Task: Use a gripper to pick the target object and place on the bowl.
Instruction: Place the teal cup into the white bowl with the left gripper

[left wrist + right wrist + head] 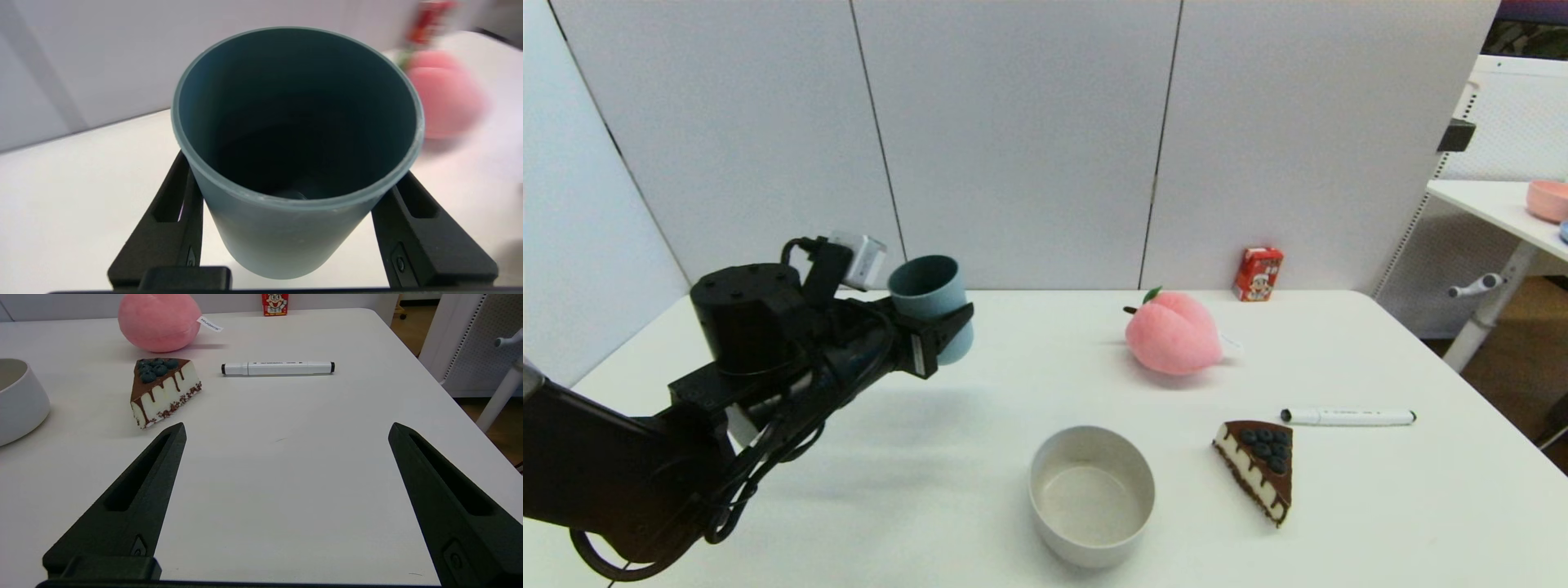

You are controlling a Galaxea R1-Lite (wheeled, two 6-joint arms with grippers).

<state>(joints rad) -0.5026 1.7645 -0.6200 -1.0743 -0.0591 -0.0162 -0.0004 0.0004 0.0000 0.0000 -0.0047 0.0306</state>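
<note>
the left hand [943,333] is clenched around the light blue-grey tumbler cup [929,304], lifted above the white desk [1339,351], up-left of the off-white round bowl [1092,495]; right hand [286,430] spread wide, idle.

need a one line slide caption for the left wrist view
Left gripper clamps the blue-grey cup from both sides, held above the white table, pink plush peach beyond.

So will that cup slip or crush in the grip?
Probably stiff: the cup keeps a round rim between the left gripper fingers. Its smooth, tapered wall could slide. It looks empty, so likely light. The right gripper is idle, open.
</note>
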